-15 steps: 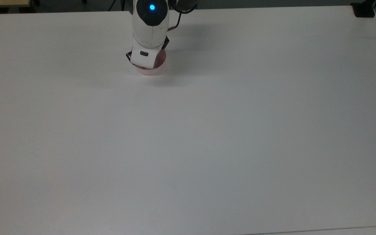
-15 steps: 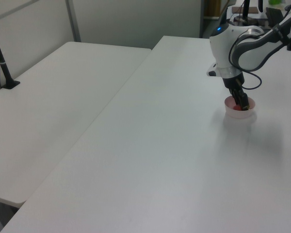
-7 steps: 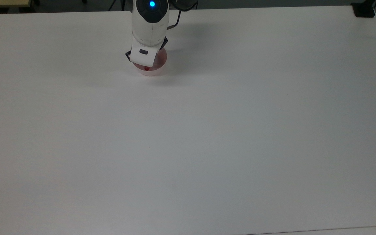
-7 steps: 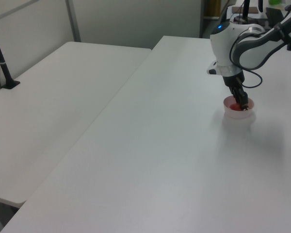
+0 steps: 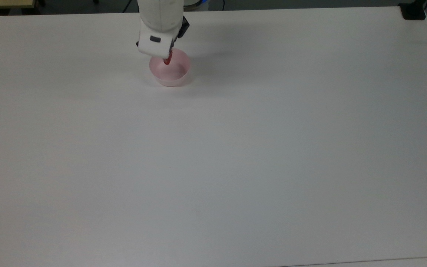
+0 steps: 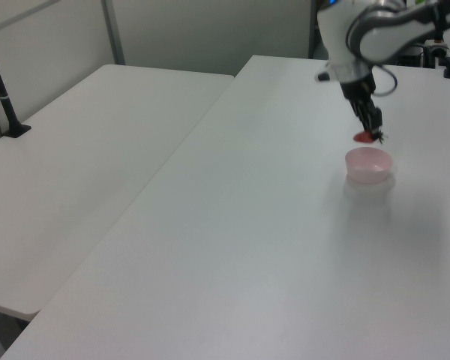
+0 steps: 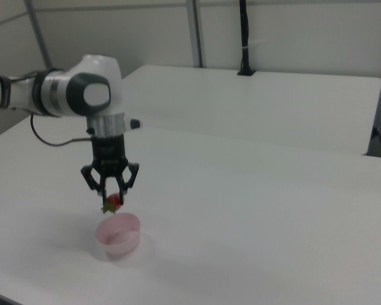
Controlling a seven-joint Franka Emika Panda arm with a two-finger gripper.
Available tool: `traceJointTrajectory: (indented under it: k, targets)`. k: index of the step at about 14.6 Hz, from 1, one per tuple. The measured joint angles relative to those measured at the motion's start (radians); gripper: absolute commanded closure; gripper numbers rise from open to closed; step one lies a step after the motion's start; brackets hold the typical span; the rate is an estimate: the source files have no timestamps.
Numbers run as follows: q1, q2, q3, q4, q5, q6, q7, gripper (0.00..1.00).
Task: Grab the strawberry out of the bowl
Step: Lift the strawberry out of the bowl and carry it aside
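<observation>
Lifted clear of bowl (image 7: 118, 234), claw (image 7: 113, 202) clamping strawberry (image 7: 113, 203), stem cap plainly visible

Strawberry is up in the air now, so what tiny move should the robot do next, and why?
Probably lift a bit higher, holding tight. The pincer grips the strawberry just above the bowl, so a little more height should clear the rim.

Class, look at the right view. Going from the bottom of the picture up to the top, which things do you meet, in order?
Bowl → strawberry held in the gripper → black post standing on the far table.
</observation>
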Motion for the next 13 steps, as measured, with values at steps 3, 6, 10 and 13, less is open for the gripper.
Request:
traceJointTrajectory:
  k: [3,6,10,13]
  targets:
    - [-0.044,-0.005,-0.075,0.054,0.002,0.014,-0.055,0.61]
    - [-0.093,0.037,-0.211,0.052,-0.024,0.173,-0.148,0.61]
    - [-0.136,0.191,-0.32,0.048,-0.067,0.338,-0.209,0.61]
    - [-0.151,0.32,-0.338,0.054,-0.093,0.44,-0.203,0.01]
